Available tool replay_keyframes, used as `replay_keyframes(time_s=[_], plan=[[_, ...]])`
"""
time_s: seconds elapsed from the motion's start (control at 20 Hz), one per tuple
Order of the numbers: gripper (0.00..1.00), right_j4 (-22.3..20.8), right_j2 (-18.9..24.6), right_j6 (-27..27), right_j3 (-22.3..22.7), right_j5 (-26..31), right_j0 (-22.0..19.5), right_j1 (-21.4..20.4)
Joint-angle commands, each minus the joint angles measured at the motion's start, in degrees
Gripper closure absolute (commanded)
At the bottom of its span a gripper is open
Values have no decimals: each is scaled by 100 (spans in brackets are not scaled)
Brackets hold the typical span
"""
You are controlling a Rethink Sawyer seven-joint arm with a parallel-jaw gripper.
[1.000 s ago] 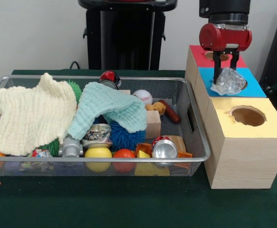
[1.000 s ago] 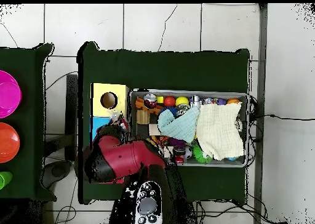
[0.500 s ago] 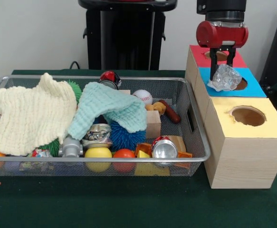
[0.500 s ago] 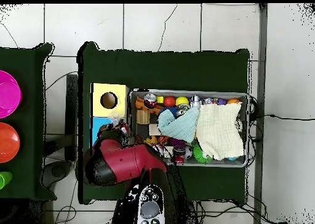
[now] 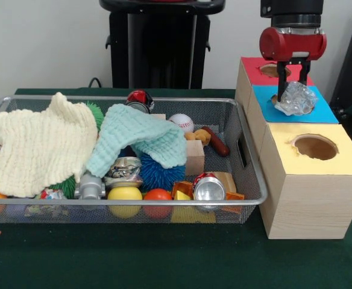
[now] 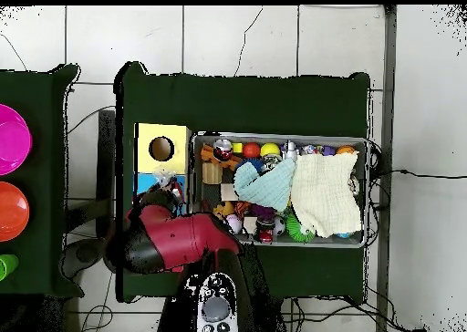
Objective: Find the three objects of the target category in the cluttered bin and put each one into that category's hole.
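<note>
On my feed, item by item:

- Gripper point(image 5: 291, 90): black fingers under the red wrist, pinched on a crumpled clear plastic wad point(image 5: 296, 99). I see the wad resting on or just over the blue-topped box section point(image 5: 320, 110), covering its hole; whether it touches the surface I cannot tell.
- Wooden sorting box, three sections in a row: red top point(image 5: 251, 65) with a hole farthest back, blue in the middle, yellow top point(image 5: 339, 161) nearest the camera with an open round hole point(image 5: 314, 147). In the overhead view I make out the yellow section point(image 6: 146, 137) and, beside it, the wad point(image 6: 165, 176) at the arm's end.
- Wire mesh bin point(image 5: 248, 158), just beside the box on the green tabletop point(image 5: 164, 253).
- Bin contents: cream knitted cloth point(image 5: 40, 147) draped over the left part; pale teal cloth point(image 5: 137, 137) next to it, lying over a blue spiky ball point(image 5: 161, 174); a crushed can point(image 5: 124, 170) under the teal cloth's edge; a second can point(image 5: 208, 189) at the front wall, its end facing me; yellow ball point(image 5: 124, 194) and orange-red ball point(image 5: 158, 195) along the front; baseball point(image 5: 181, 122) and a red-and-black can point(image 5: 140, 99) toward the back; wooden block point(image 5: 194, 158) near the middle.
</note>
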Motion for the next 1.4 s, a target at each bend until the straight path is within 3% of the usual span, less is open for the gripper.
replay_keyframes(time_s=[0.05,0.3,0.5,0.75,1.4], plan=[[100,280,902,1071,429,214,-148,97],[100,344,929,1127,415,251,-77,100],[100,378,511,1021,175,721,170,410],[100,324,189,913,38,783,316,630],[100,-20,-155,344,-217,1296,513,355]])
